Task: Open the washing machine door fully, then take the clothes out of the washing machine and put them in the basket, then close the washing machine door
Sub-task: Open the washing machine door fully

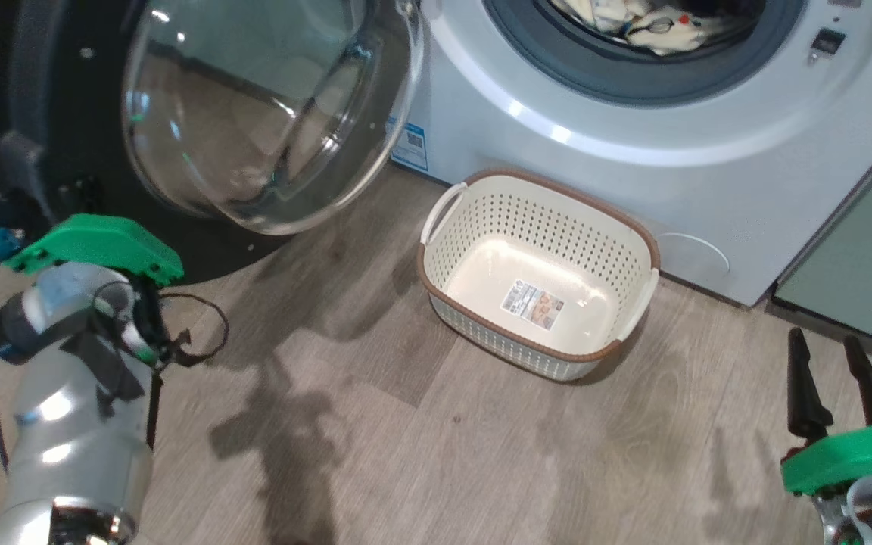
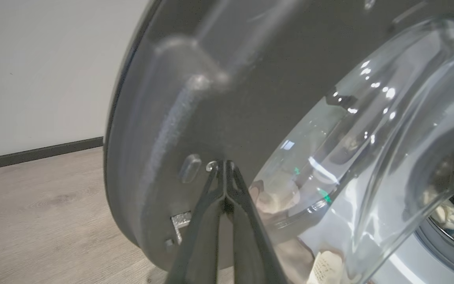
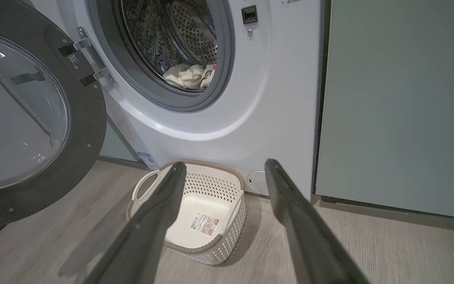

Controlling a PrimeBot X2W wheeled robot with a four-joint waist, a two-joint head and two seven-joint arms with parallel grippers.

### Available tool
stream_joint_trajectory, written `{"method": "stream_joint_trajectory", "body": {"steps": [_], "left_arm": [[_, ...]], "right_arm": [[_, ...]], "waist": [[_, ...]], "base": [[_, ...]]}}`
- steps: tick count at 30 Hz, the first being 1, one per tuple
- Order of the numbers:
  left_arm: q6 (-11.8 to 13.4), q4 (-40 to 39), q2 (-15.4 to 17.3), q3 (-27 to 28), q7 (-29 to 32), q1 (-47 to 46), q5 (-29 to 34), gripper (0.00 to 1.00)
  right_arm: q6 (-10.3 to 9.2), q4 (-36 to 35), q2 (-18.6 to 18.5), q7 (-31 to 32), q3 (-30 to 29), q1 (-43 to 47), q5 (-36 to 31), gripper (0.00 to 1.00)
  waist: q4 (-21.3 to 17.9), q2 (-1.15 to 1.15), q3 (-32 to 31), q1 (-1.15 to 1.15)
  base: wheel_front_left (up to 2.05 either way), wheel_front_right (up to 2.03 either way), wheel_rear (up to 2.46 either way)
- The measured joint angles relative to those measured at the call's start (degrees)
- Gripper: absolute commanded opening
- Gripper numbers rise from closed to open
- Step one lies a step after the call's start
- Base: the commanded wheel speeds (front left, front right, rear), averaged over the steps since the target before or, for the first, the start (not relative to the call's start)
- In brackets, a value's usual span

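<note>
The washing machine door [image 1: 50, 98] stands swung open to the left, its black rim around the clear glass bowl [image 1: 254, 113]. In the left wrist view my left gripper [image 2: 224, 162] is shut, empty, with its tips against the door's [image 2: 250, 98] dark inner rim. The white washing machine [image 1: 633, 136] has cream clothes [image 1: 655, 26] lying in its drum, also seen as clothes [image 3: 187, 75]. The cream basket [image 1: 557, 185] sits empty on the floor before the machine. My right gripper [image 1: 823, 338] is open, low at the right; its view looks over the basket [image 3: 195, 247].
A pale green cabinet panel [image 1: 860, 257] stands right of the machine. Behind the door are a white wall and a dark baseboard [image 2: 38, 152]. Wood floor [image 1: 406, 424] stretches between my arms and the basket.
</note>
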Motion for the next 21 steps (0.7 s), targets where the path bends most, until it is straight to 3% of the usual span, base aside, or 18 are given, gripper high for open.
{"method": "stream_joint_trajectory", "body": {"steps": [15, 21], "left_arm": [[-2.6, 2.5, -0.2, 12.0, -0.3, -3.1, 5.9, 0.00], [-5.8, 2.4, -0.9, 14.3, -0.3, -3.1, 8.3, 0.00]], "right_arm": [[0.00, 0.0, -1.0, 0.0, 1.2, -2.9, 0.0, 1.00], [0.00, 0.3, -0.7, 0.0, 1.3, -2.9, 0.0, 1.00]], "waist": [[-2.4, 0.00, 3.1, 0.00], [-3.2, 0.00, 1.7, -0.01]], "base": [[0.00, 0.00, 0.00], [0.00, 0.00, 0.00]]}}
